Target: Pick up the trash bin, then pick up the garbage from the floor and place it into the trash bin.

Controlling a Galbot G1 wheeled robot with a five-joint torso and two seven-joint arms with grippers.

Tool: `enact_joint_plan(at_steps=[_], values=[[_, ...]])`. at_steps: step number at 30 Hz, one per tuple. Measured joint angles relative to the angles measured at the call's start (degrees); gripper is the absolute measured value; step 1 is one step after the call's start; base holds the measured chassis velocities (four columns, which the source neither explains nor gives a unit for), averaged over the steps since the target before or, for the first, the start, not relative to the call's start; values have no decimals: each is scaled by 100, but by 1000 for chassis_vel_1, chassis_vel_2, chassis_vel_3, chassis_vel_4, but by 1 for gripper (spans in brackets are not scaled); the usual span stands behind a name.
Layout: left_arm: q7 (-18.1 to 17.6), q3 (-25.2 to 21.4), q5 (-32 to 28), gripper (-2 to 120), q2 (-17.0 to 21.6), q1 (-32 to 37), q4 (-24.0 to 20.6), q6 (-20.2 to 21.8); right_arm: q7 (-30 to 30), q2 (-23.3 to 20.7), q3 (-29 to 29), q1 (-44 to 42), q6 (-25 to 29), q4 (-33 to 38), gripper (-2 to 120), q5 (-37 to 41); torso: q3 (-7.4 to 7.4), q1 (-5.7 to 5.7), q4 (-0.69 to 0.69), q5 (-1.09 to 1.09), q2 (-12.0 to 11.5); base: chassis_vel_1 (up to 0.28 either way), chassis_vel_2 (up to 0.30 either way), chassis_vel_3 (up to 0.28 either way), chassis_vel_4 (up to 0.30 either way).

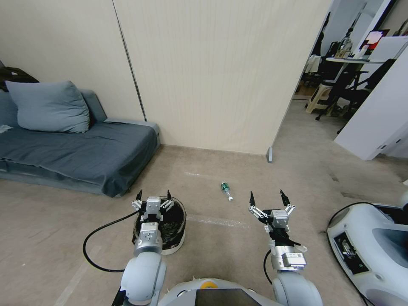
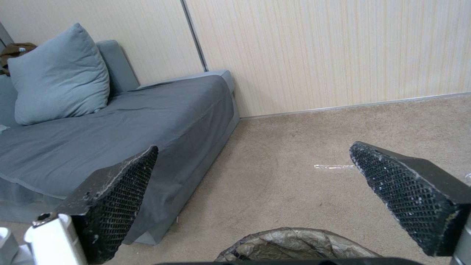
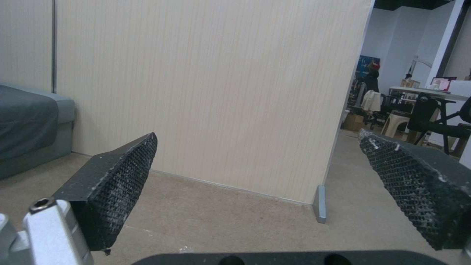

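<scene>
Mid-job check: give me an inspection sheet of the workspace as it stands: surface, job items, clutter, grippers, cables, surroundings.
Surface: beige floor, faint tape marks.
Bin: bin with black liner stands upright on the floor, under the left gripper, not lifted.
Garbage: one white-capped green bottle lies on its side ahead, between the two grippers and farther out.
Clutter: nothing seen.
Left gripper: left gripper open, hanging over the bin's rim, holding nothing.
Right gripper: right gripper open, empty, held above the floor, right of the bottle.
Cables: black cable loops from the left arm through the air, left of the bin.
Surroundings: grey sofa with cushion at left, panel wall ahead, white machine at right.
</scene>
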Motion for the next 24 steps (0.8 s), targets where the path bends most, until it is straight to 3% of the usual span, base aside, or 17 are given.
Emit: enact_joint_plan(at_steps=[24], values=[[-8,29,-33,100,43,-2,-34,-34,-16,0,-36,-48,149,-10,100,-117,0,0,0,0,0,0,0,0,0]])
